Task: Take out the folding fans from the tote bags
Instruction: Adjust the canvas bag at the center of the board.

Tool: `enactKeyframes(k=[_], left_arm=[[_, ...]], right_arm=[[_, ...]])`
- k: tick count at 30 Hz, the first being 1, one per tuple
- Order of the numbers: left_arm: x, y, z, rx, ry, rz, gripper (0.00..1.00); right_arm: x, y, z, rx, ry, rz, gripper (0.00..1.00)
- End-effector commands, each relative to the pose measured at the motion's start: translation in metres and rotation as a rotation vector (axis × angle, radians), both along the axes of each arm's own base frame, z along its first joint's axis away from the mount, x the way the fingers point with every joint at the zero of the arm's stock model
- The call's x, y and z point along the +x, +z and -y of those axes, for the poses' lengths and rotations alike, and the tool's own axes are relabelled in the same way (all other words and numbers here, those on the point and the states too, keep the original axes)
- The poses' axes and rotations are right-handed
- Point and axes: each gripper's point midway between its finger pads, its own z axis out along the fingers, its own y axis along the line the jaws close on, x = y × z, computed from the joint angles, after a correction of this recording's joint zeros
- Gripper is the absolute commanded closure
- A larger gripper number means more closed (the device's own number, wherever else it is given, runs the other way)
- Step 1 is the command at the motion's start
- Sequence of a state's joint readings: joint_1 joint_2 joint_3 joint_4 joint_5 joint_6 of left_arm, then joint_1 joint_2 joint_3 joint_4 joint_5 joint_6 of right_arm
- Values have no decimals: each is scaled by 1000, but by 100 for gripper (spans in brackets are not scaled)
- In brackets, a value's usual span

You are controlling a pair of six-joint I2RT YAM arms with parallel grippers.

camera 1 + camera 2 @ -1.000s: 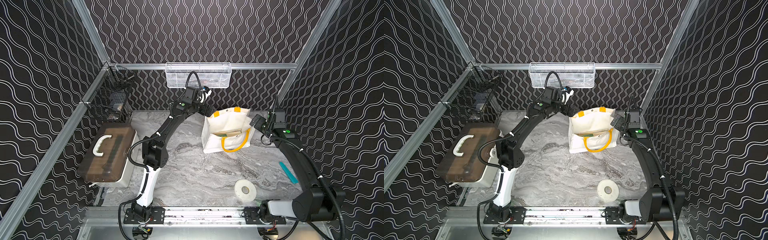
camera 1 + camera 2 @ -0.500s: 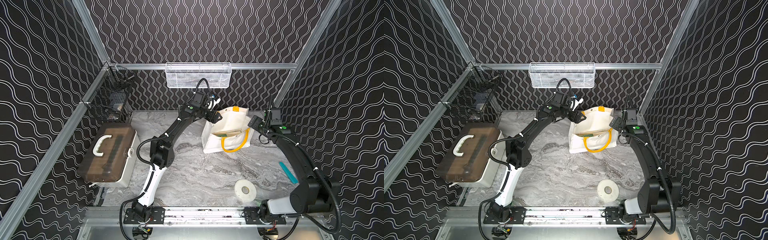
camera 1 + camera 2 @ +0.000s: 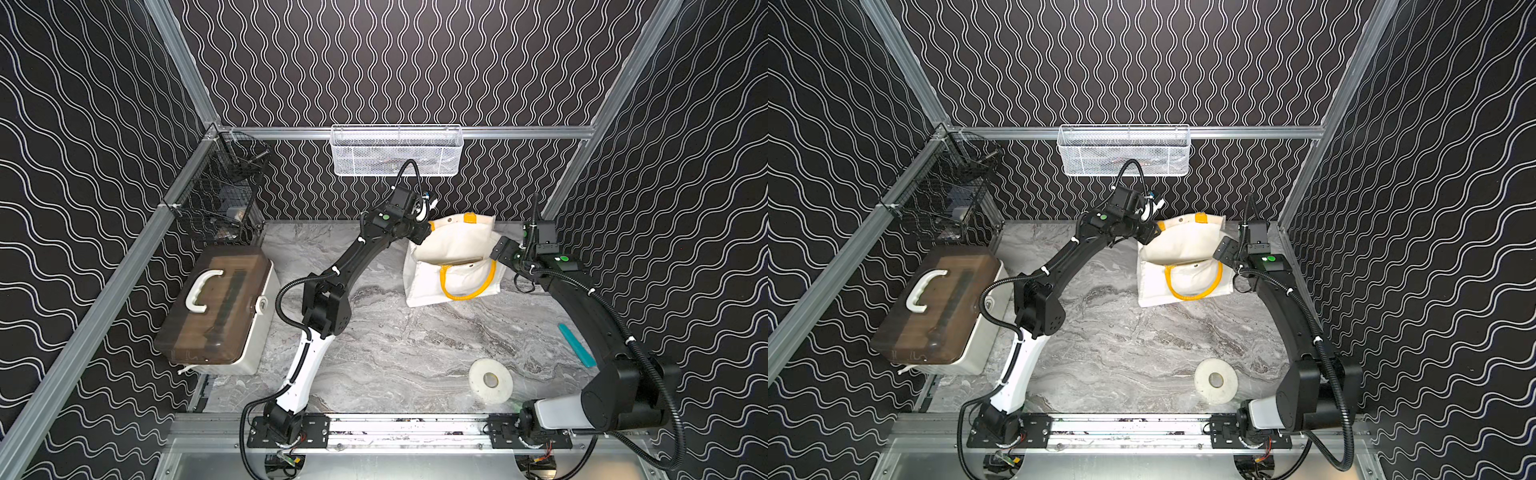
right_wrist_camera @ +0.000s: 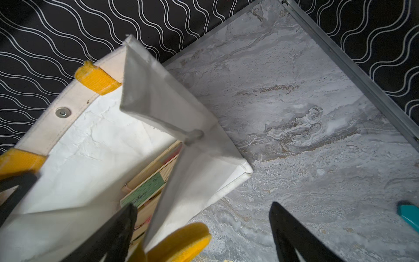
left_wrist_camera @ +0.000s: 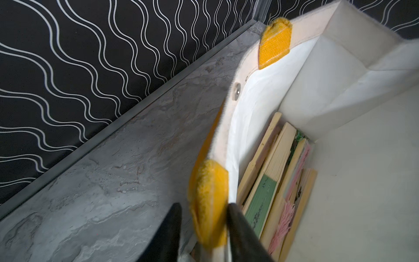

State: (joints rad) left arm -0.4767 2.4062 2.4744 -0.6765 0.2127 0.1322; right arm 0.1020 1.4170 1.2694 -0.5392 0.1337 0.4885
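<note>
Bag (image 5: pixel 340 68) of matt white canvas; fans (image 5: pixel 278 154) of smooth pale wood and paper; worktop (image 5: pixel 113 181) of grey marbled stone, matt.

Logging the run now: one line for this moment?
left gripper: pinching tote bag rim | right gripper: open, at bag's end | folding fans: inside bag

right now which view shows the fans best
Left wrist: it looks down into the open bag, with several fans side by side. Right wrist shows only parts of them behind the bag's wall. Both top views show the bag, hardly the fans.
</note>
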Motion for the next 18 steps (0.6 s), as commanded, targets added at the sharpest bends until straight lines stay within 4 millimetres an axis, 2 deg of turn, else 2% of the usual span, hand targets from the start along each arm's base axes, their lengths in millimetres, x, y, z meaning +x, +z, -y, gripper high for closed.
enactKeyframes(k=[1, 2, 3, 7, 9, 14, 18], left_arm=[[-7, -3, -5, 56, -24, -5, 90], [-7, -1, -5, 53, -22, -3, 99], [-5, 2, -7, 52, -7, 5, 100], [3, 26, -23, 66, 88, 80, 100], [3, 46, -36, 78, 145, 135, 100], [-6, 97, -70, 92, 272, 302, 100], [-13, 123, -107, 151, 402, 432, 100]], right_arm=[[-2, 0, -1, -1, -1, -4, 7], [-2, 1, -1, -3, 0, -4, 7], [-2, 1, -2, -2, 2, -5, 7], [-1, -2, -7, 13, 25, -5, 9], [0, -2, -12, 25, 48, -2, 10], [5, -1, -39, 11, 142, 5, 11], [12, -8, -65, 3, 201, -6, 10]])
